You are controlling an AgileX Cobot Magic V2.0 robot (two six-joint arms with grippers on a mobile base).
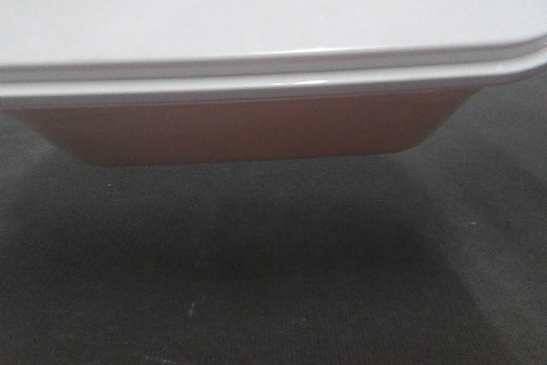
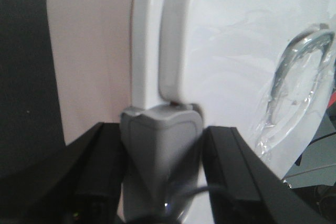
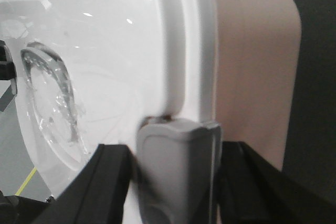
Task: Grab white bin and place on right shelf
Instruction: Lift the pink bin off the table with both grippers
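1. The white bin [image 1: 256, 130], a large translucent pinkish-white plastic tub with rounded corners and a glossy white lid, hung close before the front camera. Its base was off the ground with a shadow beneath, so I judged it carried, not yet shelved.
2. A moulded grey plastic clip [image 2: 160, 150] sat on the rim at the left arm's end, and a twin clip [image 3: 178, 177] at the right arm's end.
3. The left gripper [image 2: 163, 129] was closed onto its clip, black fingers pressed to either side. The right gripper [image 3: 176, 148] clamped the twin clip likewise. Gripping both ends probably kept the wide tub level.
4. Below lay a dark, finely textured floor [image 1: 256, 297].
5. The right shelf showed in no view, so how far the bin had to go could not be told.
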